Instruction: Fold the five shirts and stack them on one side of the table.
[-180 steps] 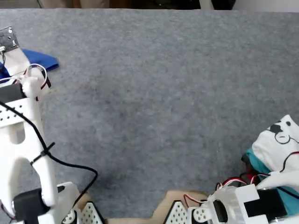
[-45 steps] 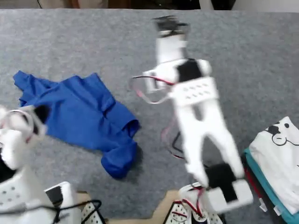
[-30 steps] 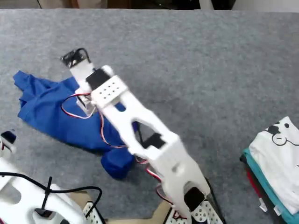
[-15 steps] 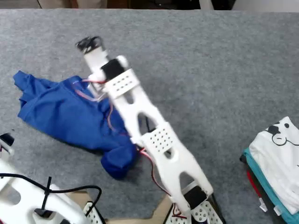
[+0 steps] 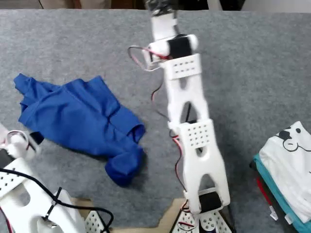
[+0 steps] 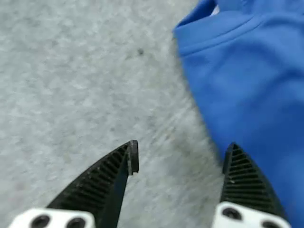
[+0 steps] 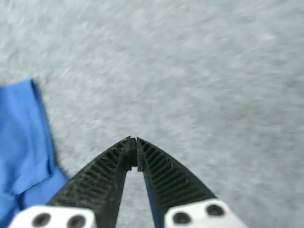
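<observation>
A crumpled blue shirt [image 5: 80,121] lies unfolded on the left half of the grey table. My right arm stretches up the middle of the table, its gripper [image 5: 159,6] short of the far edge, just past the shirt and to its right. In the right wrist view that gripper [image 7: 132,147] is shut on nothing above bare felt, with the blue shirt [image 7: 21,152] off to one side. My left gripper [image 6: 183,154] is open, hovering low over the blue shirt's edge [image 6: 247,80], one fingertip [image 6: 236,154] above the cloth. The left arm [image 5: 17,145] sits at the near left corner.
A stack of folded shirts [image 5: 291,165] sits at the table's right edge, a white one with a bear face on top, teal and red beneath. The grey felt table [image 5: 243,73] is bare at the back right. Both arm bases stand at the near edge.
My right arm has swung from over the blue shirt to the right and far out toward the table's back edge. The left arm has shifted slightly near the front left.
</observation>
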Tool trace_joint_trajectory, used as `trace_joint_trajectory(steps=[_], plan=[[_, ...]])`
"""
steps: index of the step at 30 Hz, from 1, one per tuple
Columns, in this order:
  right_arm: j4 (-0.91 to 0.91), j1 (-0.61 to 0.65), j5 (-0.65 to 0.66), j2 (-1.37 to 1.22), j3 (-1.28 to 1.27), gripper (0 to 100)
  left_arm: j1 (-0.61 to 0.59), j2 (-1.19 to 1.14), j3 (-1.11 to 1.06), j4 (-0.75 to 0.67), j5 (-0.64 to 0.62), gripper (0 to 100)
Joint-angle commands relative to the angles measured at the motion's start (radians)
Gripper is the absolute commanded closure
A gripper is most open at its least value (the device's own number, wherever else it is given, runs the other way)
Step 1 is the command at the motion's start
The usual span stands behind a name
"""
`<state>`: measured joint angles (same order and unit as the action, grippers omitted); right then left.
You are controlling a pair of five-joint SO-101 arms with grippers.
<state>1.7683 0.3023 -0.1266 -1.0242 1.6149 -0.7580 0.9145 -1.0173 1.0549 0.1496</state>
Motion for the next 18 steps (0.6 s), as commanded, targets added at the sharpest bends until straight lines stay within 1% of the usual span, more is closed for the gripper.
trace_joint_trajectory(steps=[1, 3, 6, 9, 13, 18], plan=[[0.018, -0.028, 0.032, 0.085, 0.027, 99.1, 0.080, 0.001, -0.011, -0.130, -0.120, 71], [0.018, -0.024, 0.032, 0.087, -0.012, 99.0, 0.150, -0.001, -0.015, -0.183, -0.160, 71], [0.018, -0.004, 0.031, 0.090, -0.091, 99.0, 0.261, -0.015, -0.020, -0.239, -0.172, 71], [0.018, 0.021, 0.031, 0.090, -0.165, 99.0, 0.321, -0.093, -0.002, -0.322, -0.210, 72], [0.018, 0.058, 0.035, 0.090, -0.214, 99.0, 0.336, -0.315, 0.051, -0.434, -0.250, 73], [0.018, 0.091, 0.031, 0.090, -0.232, 99.2, 0.377, -0.656, 0.169, -0.439, -0.242, 73]])
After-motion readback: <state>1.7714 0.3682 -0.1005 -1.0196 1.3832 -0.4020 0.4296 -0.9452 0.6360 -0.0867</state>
